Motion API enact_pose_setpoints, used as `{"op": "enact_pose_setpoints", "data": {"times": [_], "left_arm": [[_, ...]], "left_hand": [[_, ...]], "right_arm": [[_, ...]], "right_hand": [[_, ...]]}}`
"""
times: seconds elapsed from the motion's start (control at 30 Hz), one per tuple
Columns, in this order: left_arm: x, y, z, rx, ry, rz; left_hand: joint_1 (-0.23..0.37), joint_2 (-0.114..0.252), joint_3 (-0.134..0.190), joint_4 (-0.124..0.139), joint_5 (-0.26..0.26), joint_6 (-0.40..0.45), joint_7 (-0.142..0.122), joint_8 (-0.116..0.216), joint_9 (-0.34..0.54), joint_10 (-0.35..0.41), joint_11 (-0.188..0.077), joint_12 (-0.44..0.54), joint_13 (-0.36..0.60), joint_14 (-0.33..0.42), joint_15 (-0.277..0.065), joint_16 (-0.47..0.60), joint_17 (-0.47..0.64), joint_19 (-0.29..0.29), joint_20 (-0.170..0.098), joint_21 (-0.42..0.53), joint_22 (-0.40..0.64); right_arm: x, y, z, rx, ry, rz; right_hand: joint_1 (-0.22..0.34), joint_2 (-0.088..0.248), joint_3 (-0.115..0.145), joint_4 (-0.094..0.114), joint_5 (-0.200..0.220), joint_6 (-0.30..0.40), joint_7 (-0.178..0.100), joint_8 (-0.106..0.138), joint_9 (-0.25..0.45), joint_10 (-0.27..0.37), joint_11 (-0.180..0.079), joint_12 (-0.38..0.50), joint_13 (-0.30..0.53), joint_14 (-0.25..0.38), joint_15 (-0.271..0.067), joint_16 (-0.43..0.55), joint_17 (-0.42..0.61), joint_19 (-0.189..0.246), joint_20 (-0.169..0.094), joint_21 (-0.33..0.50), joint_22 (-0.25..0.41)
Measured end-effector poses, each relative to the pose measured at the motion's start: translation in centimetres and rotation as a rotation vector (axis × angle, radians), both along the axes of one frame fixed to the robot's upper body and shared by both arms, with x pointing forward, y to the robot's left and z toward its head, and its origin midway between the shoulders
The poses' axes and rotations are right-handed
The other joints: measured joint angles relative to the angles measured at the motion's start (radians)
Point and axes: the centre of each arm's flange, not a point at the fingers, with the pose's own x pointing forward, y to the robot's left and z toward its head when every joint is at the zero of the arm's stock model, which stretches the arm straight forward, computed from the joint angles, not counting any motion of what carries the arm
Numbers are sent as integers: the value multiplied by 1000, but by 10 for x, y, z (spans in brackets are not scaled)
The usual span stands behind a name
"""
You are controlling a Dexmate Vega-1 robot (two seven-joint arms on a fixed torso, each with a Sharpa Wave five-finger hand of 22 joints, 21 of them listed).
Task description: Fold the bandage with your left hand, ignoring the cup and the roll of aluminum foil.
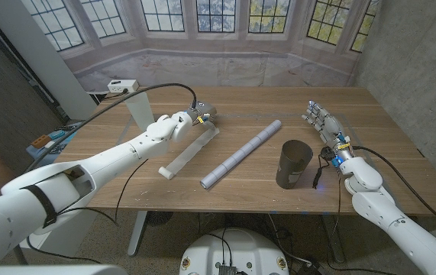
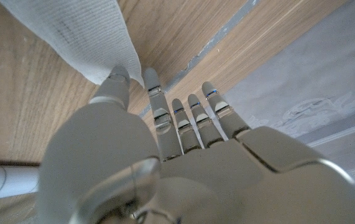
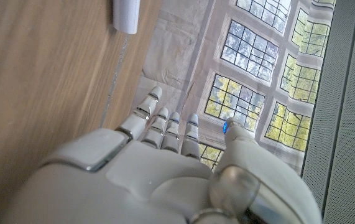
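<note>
While the bandage (image 1: 192, 150), lying near the table's (image 1: 385, 126) middle, is pinched at its far end between the left hand's (image 1: 191, 118) thumb and index finger, it could be folded, not only slid.

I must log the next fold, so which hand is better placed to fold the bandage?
Left. The left hand is at the far end of the bandage, thumb and index finger pinching its edge. The right hand stands far off, beyond the cup.
</note>
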Motion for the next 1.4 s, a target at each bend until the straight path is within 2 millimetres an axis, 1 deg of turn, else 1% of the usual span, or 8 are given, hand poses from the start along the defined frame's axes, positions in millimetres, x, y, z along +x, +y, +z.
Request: {"op": "enact_pose_setpoints", "data": {"times": [0.13, 0.3, 0.43, 0.57, 0.97, 1.17, 1.23, 1.4], "left_arm": [[0, 0, -1, 0, -5, 1], [2, 2, -4, 0, -8, 4], [3, 3, -5, -1, -12, 6], [4, 4, -5, 0, -19, 5], [10, 5, -4, 7, -32, -5], [12, 5, -3, 9, -36, -10], [12, 4, -3, 9, -38, -16], [13, 3, -2, 12, -43, -30]], "left_hand": [[4, 4, 4, -4, 0, 14, -4, 8, 0, 10, -5, 0, 0, 11, -4, 0, 0, 7, -7, 1, 0], [12, 12, 4, -4, 4, 31, -3, 12, 5, 29, -12, 0, 0, 22, -7, 5, 0, 13, -6, 4, 0], [13, 13, 4, -4, 4, 36, -7, 12, 5, 35, -6, 0, 0, 23, -9, 6, 0, 16, -9, 4, 0], [14, 14, 4, -4, 4, 43, -7, 12, 6, 44, -16, 7, 0, 34, -12, 8, 0, 20, -6, 4, 0], [24, 23, 4, -4, 4, 80, -9, 20, 8, 76, -23, 8, 0, 57, -22, 16, 5, 25, -11, 7, 0], [25, 24, 4, -4, 4, 89, -14, 30, 14, 83, -19, 8, 5, 63, -23, 16, 5, 36, -11, 11, 0], [25, 24, 4, -4, 4, 93, -11, 37, 17, 89, -24, 7, 5, 70, -23, 19, 9, 36, -11, 11, 0], [25, 24, 4, -4, 4, 117, -20, 51, 26, 109, -29, 14, 5, 82, -32, 23, 10, 37, -12, 11, 0]], "right_arm": [[-1, -1, -1, -1, 1, 0], [-1, -1, -1, -1, 2, 0], [-1, -1, -1, 0, 2, 0], [-1, -1, -2, 1, 3, 0], [2, 1, -2, 4, 8, -1], [2, 2, -1, 6, 8, -7], [2, 2, -1, 6, 8, -7], [1, 2, -1, 7, 10, -12]], "right_hand": [[0, 0, 0, 0, 0, 0, 0, 0, 0, 0, 0, 0, 0, 0, 0, 0, 0, 0, 0, 0, 0], [0, 0, 0, 0, 0, 0, 0, 0, 0, 0, 0, 0, 0, 0, 0, 0, 0, 0, 0, 0, 0], [0, 0, 0, 0, 0, 0, 0, 0, 0, 0, 0, 0, 0, 0, 0, 0, 0, 0, 0, 0, 0], [0, 0, 0, 0, 0, 0, 0, 0, 0, 0, 0, 0, 0, 0, 0, 0, 0, 0, 0, 0, 0], [0, 0, 4, -4, 0, 0, 0, 0, 0, 0, 0, 0, 0, 0, 0, 0, 0, 0, 0, 0, 0], [-4, 4, 4, -4, 0, 0, 0, 0, 0, 0, 0, 0, 0, 0, 0, 0, 0, 0, 0, 0, 0], [-4, 4, 4, -4, 0, 0, 0, 0, 0, 0, 0, 0, 0, 0, 0, 0, 0, 0, 0, 0, 0], [-4, 4, 4, -4, 0, 0, 0, 0, 0, 0, 0, 0, 0, 0, 0, 0, 0, 0, 0, 0, 0]]}}
